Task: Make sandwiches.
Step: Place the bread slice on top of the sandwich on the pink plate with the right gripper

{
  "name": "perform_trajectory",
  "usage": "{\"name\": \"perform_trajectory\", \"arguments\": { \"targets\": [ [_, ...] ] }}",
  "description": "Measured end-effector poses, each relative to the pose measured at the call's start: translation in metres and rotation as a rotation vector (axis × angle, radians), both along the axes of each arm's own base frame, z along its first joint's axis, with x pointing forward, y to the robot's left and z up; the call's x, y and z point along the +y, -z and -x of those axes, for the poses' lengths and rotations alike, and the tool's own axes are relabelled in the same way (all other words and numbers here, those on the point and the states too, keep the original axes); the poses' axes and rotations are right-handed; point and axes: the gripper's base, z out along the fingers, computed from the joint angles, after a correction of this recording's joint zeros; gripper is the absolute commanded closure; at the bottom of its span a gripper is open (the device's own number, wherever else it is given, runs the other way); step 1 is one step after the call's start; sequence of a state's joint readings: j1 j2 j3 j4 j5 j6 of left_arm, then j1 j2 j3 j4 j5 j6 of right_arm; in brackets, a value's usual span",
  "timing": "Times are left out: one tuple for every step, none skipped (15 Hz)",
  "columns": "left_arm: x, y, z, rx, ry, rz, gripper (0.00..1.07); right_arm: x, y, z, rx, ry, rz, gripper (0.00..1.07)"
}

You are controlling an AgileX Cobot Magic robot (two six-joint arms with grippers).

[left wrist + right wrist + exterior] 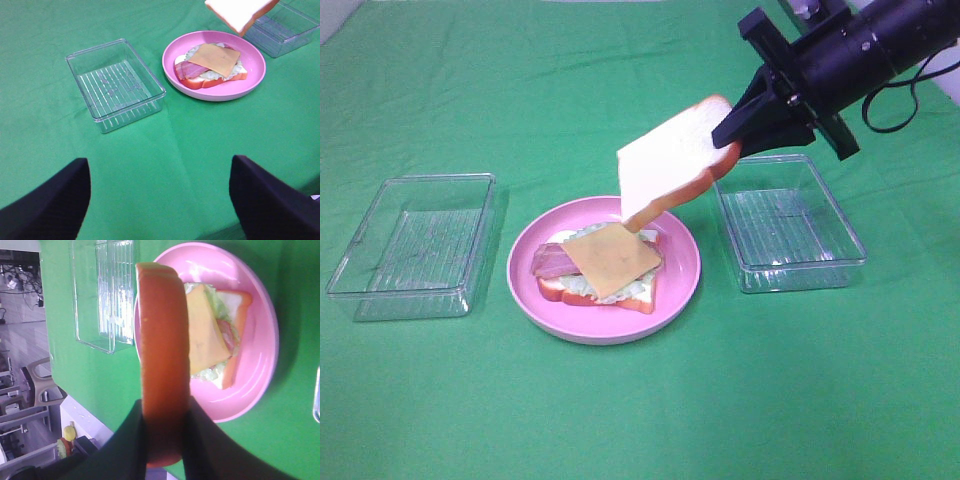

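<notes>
One bread slice (672, 165), white with orange-brown crust, hangs tilted in my right claw (738, 140), pinched tight above the pink plate (685, 285). Cheese (611, 259), ham, lettuce sit stacked there. Left claw (160, 197) gapes wide.

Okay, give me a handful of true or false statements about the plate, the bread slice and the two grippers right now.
1. The right gripper holds the top bread slice in the air above the pink plate. True.
2. The cheese square is hidden under the lettuce. False: the cheese lies on top of the stack, with the lettuce and ham strip beneath it.
3. The left gripper is clamped on a tray. False: its fingers stand apart over the green cloth, holding nothing.
4. Both clear trays look empty. True.
5. The bottom bread slice sits in the right tray. False: it lies on the pink plate.
</notes>
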State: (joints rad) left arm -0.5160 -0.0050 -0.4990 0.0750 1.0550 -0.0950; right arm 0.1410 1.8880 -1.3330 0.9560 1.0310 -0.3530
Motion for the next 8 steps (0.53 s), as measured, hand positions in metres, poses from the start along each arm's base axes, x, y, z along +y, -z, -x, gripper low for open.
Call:
{"name": "perform_trajectory", "arguments": {
  "targets": [
    [0.0, 0.0, 0.0, 0.0, 0.0, 0.0, 0.33, 0.023, 0.013, 0.01, -0.011, -0.01, -0.002, 1.07],
    [0.0, 0.0, 0.0, 0.0, 0.0, 0.0, 0.33, 0.04, 0.017, 0.016, -0.035, -0.028, 0.009, 1.07],
    [0.0, 0.0, 0.0, 0.0, 0.0, 0.0, 0.33, 0.047, 0.018, 0.017, -0.055, -0.031, 0.017, 1.07],
    [0.0, 0.0, 0.0, 0.0, 0.0, 0.0, 0.33, 0.062, 0.019, 0.021, -0.086, -0.035, 0.026, 1.07],
    [0.0, 0.0, 0.0, 0.0, 0.0, 0.0, 0.33, 0.073, 0.021, 0.023, -0.096, -0.032, 0.018, 1.07],
    [0.0, 0.0, 0.0, 0.0, 0.0, 0.0, 0.33, 0.084, 0.025, 0.024, -0.087, -0.022, 0.002, 1.07],
    [0.0, 0.0, 0.0, 0.0, 0.0, 0.0, 0.33, 0.088, 0.031, 0.024, -0.072, -0.011, -0.004, 1.07],
    [0.0, 0.0, 0.0, 0.0, 0.0, 0.0, 0.33, 0.091, 0.039, 0.022, -0.053, -0.003, -0.001, 1.07]
  ]
}}
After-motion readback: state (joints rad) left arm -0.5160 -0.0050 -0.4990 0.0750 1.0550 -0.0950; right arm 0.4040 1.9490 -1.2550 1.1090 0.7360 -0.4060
